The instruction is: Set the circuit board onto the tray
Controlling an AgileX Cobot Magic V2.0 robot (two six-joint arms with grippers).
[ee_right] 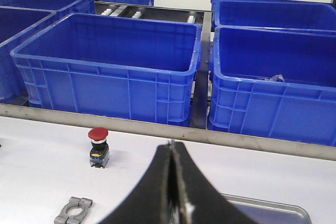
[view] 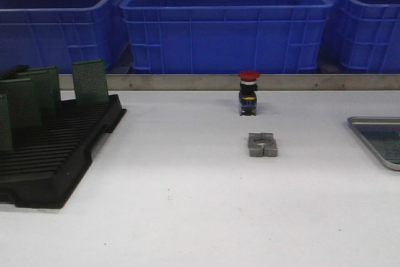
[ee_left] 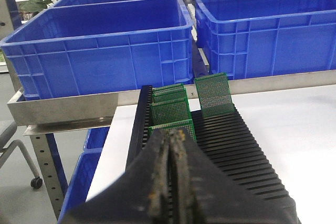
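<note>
My left hand (ee_left: 170,148) is held level, short of the near end of the rack (view: 56,161), which stands far to the left of the button (view: 249,92). Its fingers are pressed together with nothing between them that I can see. My right hand (ee_right: 170,156) is closed too, held level, short of the tray (view: 369,121) far to the right of the button. I cannot tell whether something thin is pinched in it. Several boards (view: 90,79) stand upright in the rack's slots. The tray floor shows a greenish dotted patch that may be a board lying flat, so this could be a board set down or one yet to be fetched. Either way, I judge that care matters most at the slots: a board should be gripped by its top edge, drawn straight up so that it does not rake its neighbours, and laid flat inside the tray's rim. The tray is cut off at the front view's edge and my own fingers hide most of it in the right wrist view, so what lies in it stays uncertain. The rack's left side is cropped too.
</note>
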